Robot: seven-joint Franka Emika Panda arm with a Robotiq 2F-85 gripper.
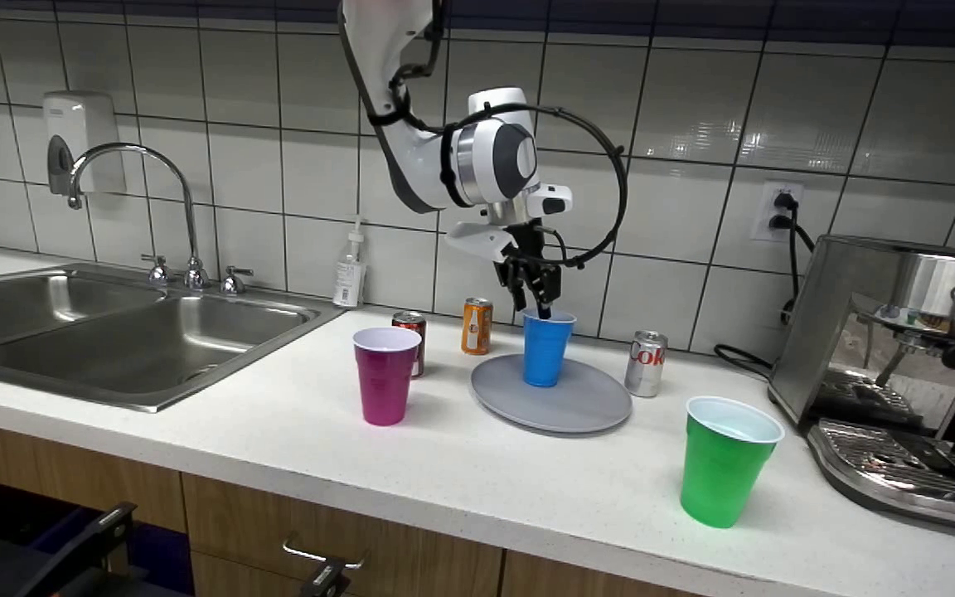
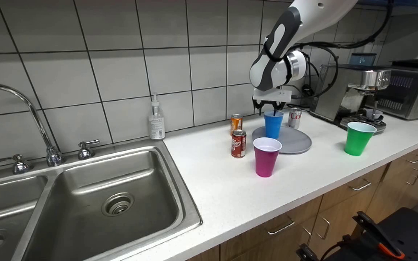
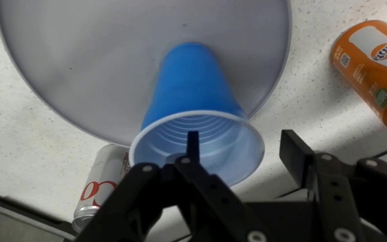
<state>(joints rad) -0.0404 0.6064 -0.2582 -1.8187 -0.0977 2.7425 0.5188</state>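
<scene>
A blue cup with a pale inside stands upright on a round grey plate, as both exterior views show. My gripper is open at its rim. In the wrist view the left finger reaches into the cup's mouth, while the right finger is outside it. The rim passes between them, with visible gaps, so the cup is not gripped. An orange Fanta can lies to the right in that view, and a silver Coke can is partly hidden behind the gripper's linkage.
A magenta cup, a green cup and a Dr Pepper can stand on the white counter. A coffee machine is at one end, a steel sink at the other. The tiled wall rises close behind.
</scene>
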